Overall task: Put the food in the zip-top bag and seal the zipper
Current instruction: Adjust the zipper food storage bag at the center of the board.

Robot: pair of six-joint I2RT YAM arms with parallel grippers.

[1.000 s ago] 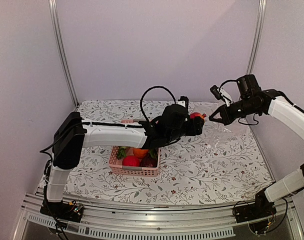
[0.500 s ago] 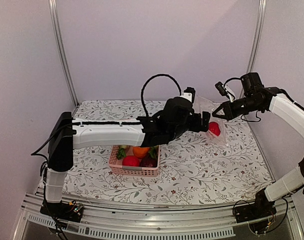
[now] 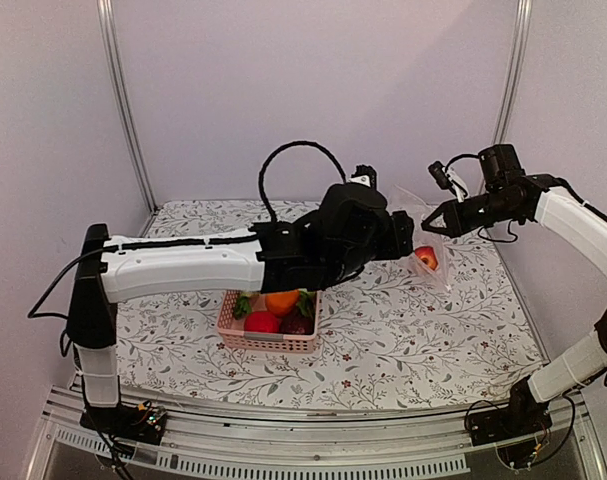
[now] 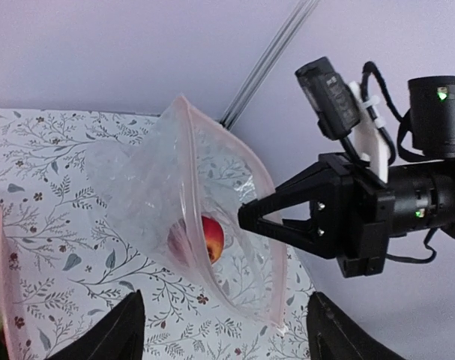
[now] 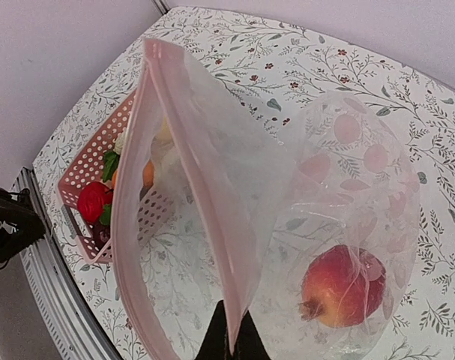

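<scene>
clear crinkly zip-top bag (image 5: 287, 172) held up by rim, mouth gaping, far right over floral bench (image 3: 403, 340). red-yellow round toy fruit (image 5: 343, 286) lies at bag bottom. step: loading, sealing comes last. right hand (image 4: 243, 216) clenched on bag rim. left hand (image 3: 404, 236) spread wide, empty, at mouth. next: fetch toy food (image 3: 273, 305) from pink slatted basket (image 3: 268, 340).

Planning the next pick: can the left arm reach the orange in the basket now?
Probably yes: the orange lies uncovered in the pink basket, and the left gripper is open and empty; it only has to draw back from the mouth of the zip-top bag.
</scene>
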